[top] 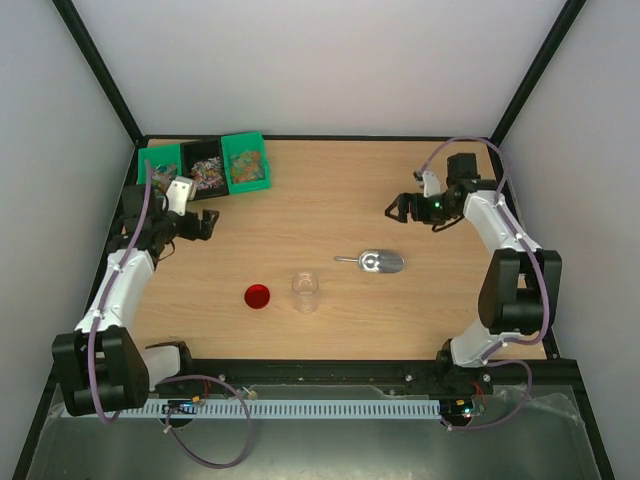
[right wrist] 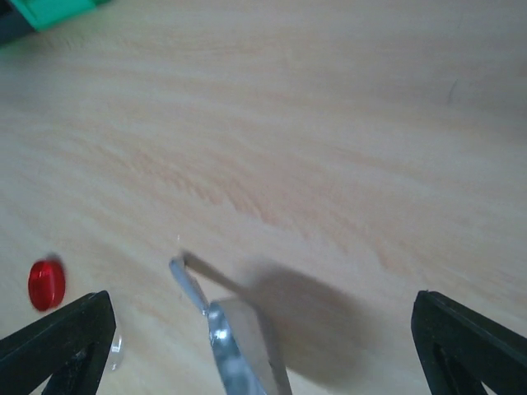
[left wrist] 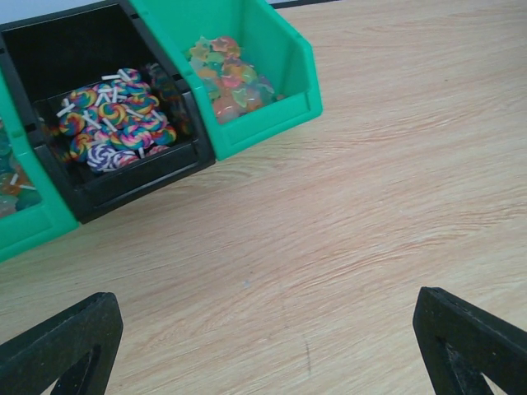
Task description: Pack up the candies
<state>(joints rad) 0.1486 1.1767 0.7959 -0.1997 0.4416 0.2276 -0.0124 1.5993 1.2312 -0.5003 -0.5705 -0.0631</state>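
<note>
Nearest on the bench (top: 400, 320), the clear jar (top: 305, 292) looks empty, its red lid (top: 258, 295) off beside it; the scoop (top: 375, 263) lies just beyond; left claw (top: 205, 224) and right claw (top: 396, 209) both gape wide, holding nothing; the candies (left wrist: 226, 78) sit in the far bins (left wrist: 284, 62); packing seems not yet begun.

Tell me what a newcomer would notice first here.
The bins of bright candies at the far left corner of the table stand out first, close by the open left hand. Near its middle sit a red lid, a clear jar and a silver scoop, none held.
</note>
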